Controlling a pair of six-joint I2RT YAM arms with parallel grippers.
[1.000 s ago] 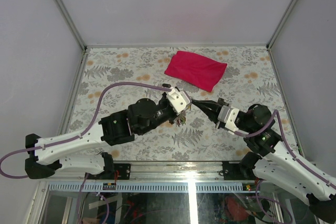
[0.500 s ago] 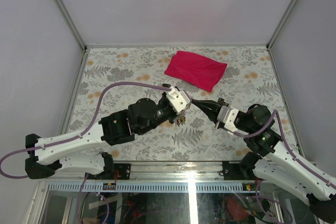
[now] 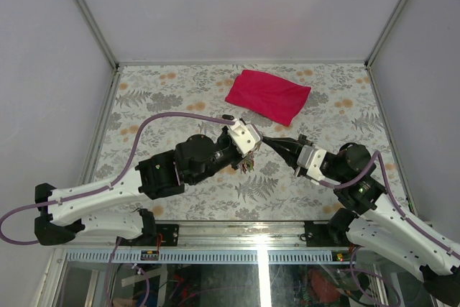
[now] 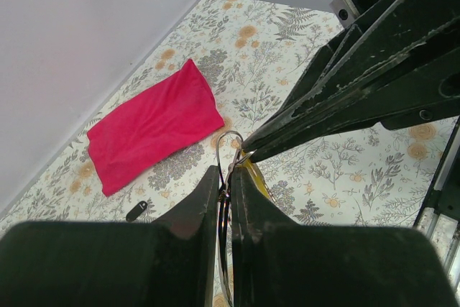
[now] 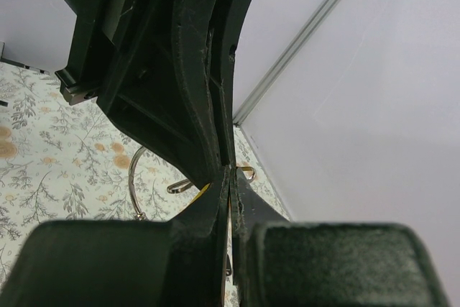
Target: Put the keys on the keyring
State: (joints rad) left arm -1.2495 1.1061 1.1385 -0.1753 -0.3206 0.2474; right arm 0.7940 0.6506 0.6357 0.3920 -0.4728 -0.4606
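Silver keyring (image 4: 228,133) pinched upright between left fingers (image 4: 205,203), steadied mid-air so right fingers (image 4: 302,116), clamped on yellow key (image 4: 253,175), can thread it on.

The left tool (image 4: 225,177) and right tool (image 3: 262,140) meet tip to tip mid-surface (image 3: 158,106) with the keyring (image 4: 218,149) wedged between, so no squeezing through there, pink cloth (image 3: 268,96) lies just behind, tons of bare room either side.
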